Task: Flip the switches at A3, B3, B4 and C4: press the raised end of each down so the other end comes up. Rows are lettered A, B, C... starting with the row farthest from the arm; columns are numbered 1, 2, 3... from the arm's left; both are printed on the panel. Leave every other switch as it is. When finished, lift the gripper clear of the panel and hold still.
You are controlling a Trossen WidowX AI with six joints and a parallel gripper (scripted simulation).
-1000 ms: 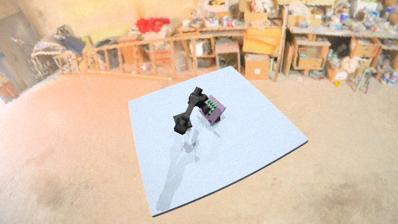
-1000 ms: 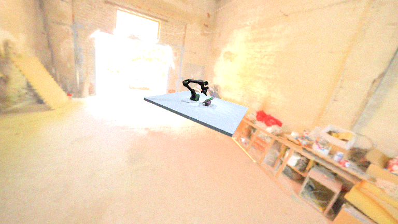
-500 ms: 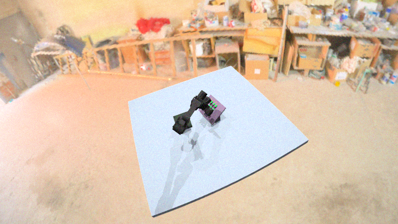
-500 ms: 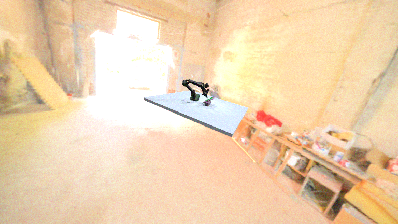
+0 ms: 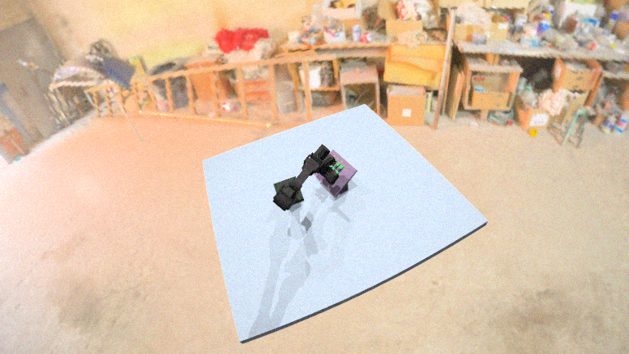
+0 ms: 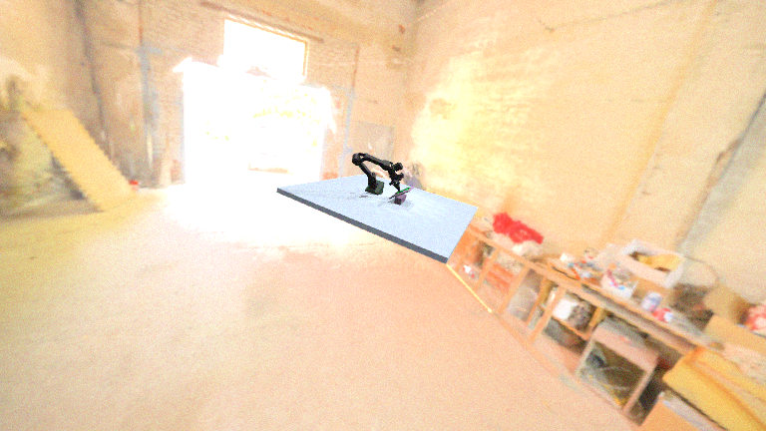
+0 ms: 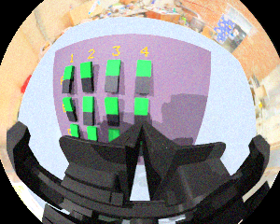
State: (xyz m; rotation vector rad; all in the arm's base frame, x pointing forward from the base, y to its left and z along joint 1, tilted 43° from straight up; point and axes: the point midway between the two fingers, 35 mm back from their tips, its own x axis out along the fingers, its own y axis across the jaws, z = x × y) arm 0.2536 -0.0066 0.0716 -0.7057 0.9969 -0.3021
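- The flat mauve rectangular switch panel (image 7: 177, 81) is set as the landmark; it lies on the pale blue, smooth, matte surface (image 5: 371, 247), just in front of the arm's dark base.
- On the panel, rows of small blocky rocker switches with a bright green half and a dark grey half are seen under yellow printed column numbers 1 to 4.
- The A3 switch (image 7: 113, 77) and the A4 switch (image 7: 143, 77) are seen at the far edge of the panel; the B4 switch (image 7: 140, 106) lies one row nearer.
- The black, angular, hard-plastic pincer (image 7: 139, 149) is pressed together with nothing between its fingers, its joined tips forming a blunt wedge.
- The tips are placed over the near right part of the panel, just below the B4 switch; whether contact is made cannot be told.
- The step in hand is judged to be a press in column 4, probably at C4, which is hidden behind the fingertips.
- Which of the four switches are already flipped cannot be judged reliably from the green halves.
- The next move is judged to call for a short straight push on the raised end only, with the neighbouring switches left untouched.
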